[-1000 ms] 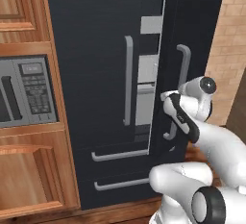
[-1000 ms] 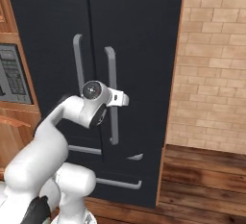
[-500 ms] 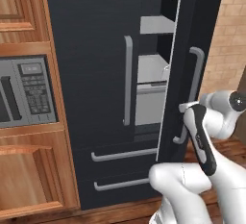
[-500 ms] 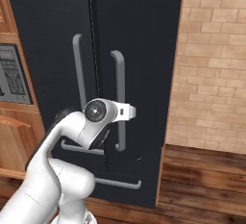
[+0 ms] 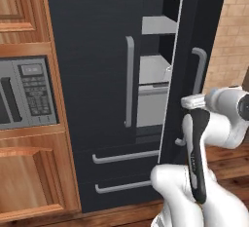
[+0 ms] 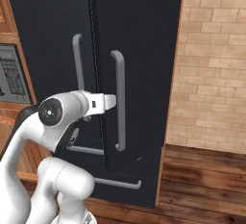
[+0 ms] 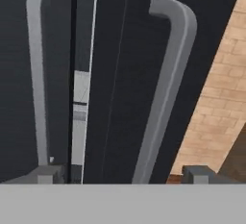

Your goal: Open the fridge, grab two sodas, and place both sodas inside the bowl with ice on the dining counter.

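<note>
The black fridge [image 5: 97, 50] has its right door [image 5: 204, 21] swung partly out, and pale shelves [image 5: 156, 25] show through the gap. My gripper [image 7: 124, 174] is open, its fingertips [image 7: 45, 174] set wide on either side of the right door's grey bar handle [image 7: 163, 98] without touching it. Seen from the right base, the gripper [image 6: 109, 102] sits just left of that handle [image 6: 119, 98], around mid-height. From the left base, the hand [image 5: 193, 102] hangs beside the open door's edge. The sodas, the bowl and the dining counter are out of view.
A grey built-in microwave [image 5: 24, 92] sits in wood cabinets [image 5: 29, 187] left of the fridge. Two lower drawers [image 5: 121, 172] lie under the doors. A brick wall [image 6: 211, 64] and wood flooring [image 6: 202, 180] border the fridge's right side.
The right door has swung further out, widening the gap onto the shelves. My jaws have gone from shut on the door handle to open, and the hand has dropped lower.
</note>
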